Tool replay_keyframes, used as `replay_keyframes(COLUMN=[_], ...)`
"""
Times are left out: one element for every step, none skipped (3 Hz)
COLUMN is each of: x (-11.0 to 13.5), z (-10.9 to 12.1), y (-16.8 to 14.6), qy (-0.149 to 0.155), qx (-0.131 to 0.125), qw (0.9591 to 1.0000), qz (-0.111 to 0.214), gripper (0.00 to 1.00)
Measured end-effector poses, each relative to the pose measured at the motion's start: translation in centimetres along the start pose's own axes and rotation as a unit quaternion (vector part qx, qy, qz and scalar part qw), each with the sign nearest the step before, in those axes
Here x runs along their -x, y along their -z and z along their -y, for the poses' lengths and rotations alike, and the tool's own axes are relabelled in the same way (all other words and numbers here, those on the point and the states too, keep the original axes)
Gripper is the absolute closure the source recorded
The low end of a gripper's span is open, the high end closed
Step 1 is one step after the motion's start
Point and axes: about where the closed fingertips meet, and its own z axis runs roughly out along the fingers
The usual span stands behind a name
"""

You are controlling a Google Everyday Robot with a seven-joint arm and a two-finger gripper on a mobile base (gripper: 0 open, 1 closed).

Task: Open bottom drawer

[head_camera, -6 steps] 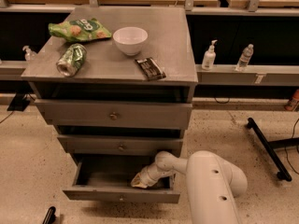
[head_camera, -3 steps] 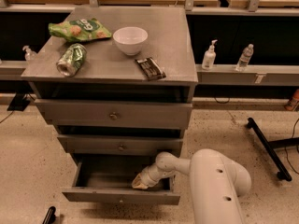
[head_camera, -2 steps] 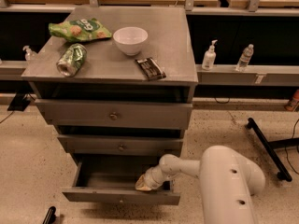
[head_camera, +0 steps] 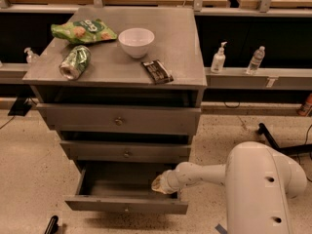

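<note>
1. At the bottom centre of the frame, the bottom drawer (head_camera: 124,207) stands pulled out from the grey cabinet (head_camera: 183,62), and its grey inside is visible.
2. Just at the right end of this drawer, the gripper (head_camera: 158,184) sits inside the opening, near the right wall; whether it is open or closed, I cannot tell.
3. From the lower right, the white arm (head_camera: 207,173) reaches left to it.
4. Above, the middle drawer (head_camera: 126,151) and top drawer (head_camera: 118,119) are less pulled out.
5. On the cabinet top lie a white bowl (head_camera: 136,42), a green bag (head_camera: 80,31), a can (head_camera: 74,62) and a dark packet (head_camera: 157,71).
</note>
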Motion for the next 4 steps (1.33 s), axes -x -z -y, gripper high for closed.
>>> replay_keyframes(x=[-0.5,-0.7,-0.6,-0.5], z=[0.6,2.0,3.8,2.3], y=[-0.3,-3.0,-5.8,-8.4], qy=[-0.005,-0.007,-0.005,-0.009], qx=[-0.005,0.013,0.037,0.083], qw=[1.0,0.9999,0.9992,0.9963], qz=[-0.002,0.007,0.018,0.023], gripper=[1.0,1.0,1.0,1.0])
